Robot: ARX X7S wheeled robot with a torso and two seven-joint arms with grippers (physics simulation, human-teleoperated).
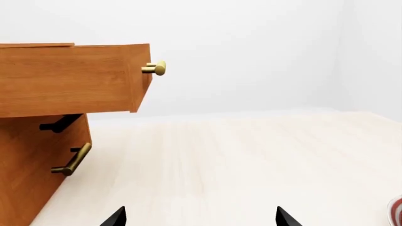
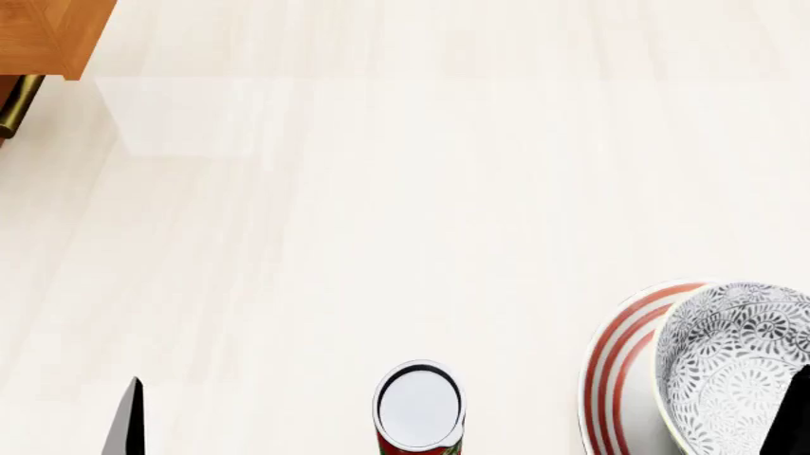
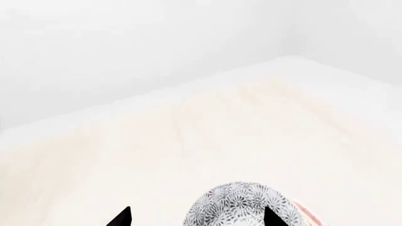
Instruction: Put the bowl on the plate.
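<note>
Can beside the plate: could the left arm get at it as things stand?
Probably yes. The can stands upright with bare table between it and the left gripper, whose fingertips are apart. The plate and bowl sit on its far side.

Surface: we see 1 pale wood-grain table (image 2: 379, 209).
On it: plate (image 2: 614, 365), upright can (image 2: 419, 409), wooden drawer cabinet (image 1: 44, 117).

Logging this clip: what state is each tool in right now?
Left tool: open, tips spread, holding nothing.
Right tool: one tip over the grey-patterned round bowl, the other out to its left; grip cannot be told.
</note>
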